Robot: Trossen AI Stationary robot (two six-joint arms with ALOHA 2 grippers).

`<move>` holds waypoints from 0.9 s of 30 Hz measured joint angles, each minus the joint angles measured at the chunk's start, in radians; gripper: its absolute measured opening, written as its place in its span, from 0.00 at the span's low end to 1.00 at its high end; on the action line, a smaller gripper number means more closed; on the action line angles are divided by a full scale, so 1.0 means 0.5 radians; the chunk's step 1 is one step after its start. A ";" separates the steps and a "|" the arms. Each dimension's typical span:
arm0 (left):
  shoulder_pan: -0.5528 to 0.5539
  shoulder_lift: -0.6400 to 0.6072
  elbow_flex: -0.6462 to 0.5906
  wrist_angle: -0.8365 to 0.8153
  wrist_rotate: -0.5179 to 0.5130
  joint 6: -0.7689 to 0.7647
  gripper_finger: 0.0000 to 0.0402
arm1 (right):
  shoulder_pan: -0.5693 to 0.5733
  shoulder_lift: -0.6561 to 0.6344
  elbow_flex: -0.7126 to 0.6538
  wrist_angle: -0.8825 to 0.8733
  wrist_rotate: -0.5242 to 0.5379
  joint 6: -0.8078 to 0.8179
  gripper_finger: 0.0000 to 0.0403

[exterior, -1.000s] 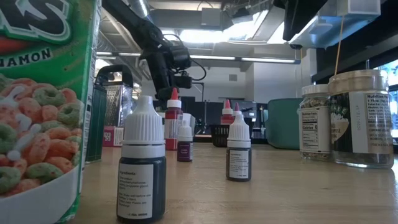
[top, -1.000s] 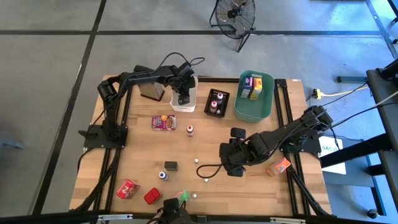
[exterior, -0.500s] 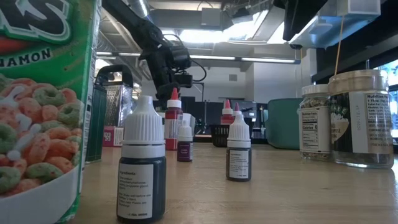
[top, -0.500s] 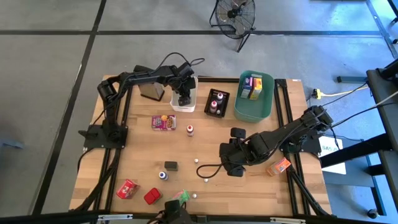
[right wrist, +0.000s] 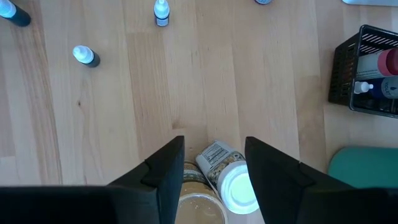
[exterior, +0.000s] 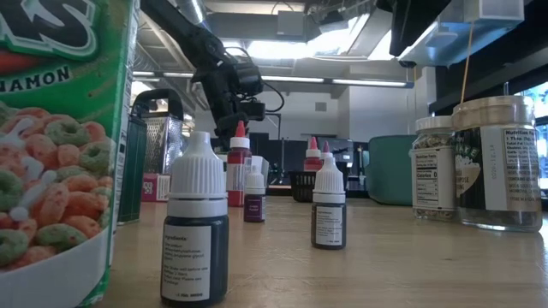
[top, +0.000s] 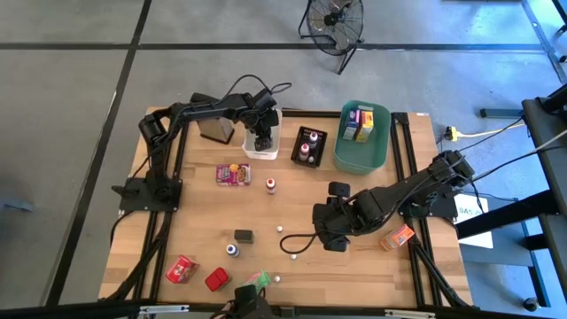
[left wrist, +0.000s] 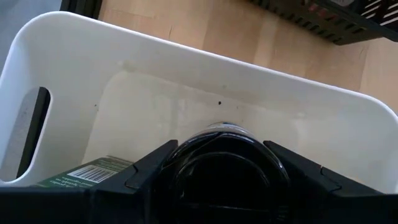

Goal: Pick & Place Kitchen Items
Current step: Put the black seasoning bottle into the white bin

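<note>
Over the last second the left gripper (top: 262,142) has held still in the white bin (left wrist: 186,62), upper centre, fingers apparently clamping a dark-lidded jar (left wrist: 227,158); placement seems imminent. Right gripper (right wrist: 214,163) unchanged, fingers straddling two white-lidded jars (right wrist: 231,180).

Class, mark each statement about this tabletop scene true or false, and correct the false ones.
1. The left gripper is over the white bin. True.
2. The left gripper holds a dark-lidded jar. True.
3. The teal bin is empty. False: boxes stand inside it.
4. The black basket sits between the white bin and the teal bin. True.
5. The right gripper is over the black basket. False: it is over the bare table, above two jars.
</note>
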 joint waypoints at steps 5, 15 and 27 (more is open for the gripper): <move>0.000 0.000 0.000 0.000 0.060 -0.049 0.56 | 0.001 0.000 0.000 0.000 0.000 0.000 0.43; -0.001 0.000 0.000 0.000 0.053 -0.081 0.56 | 0.000 0.000 0.000 0.000 0.000 0.000 0.43; -0.002 0.000 0.000 0.002 0.043 -0.116 0.56 | 0.000 0.000 0.000 0.000 0.000 0.000 0.43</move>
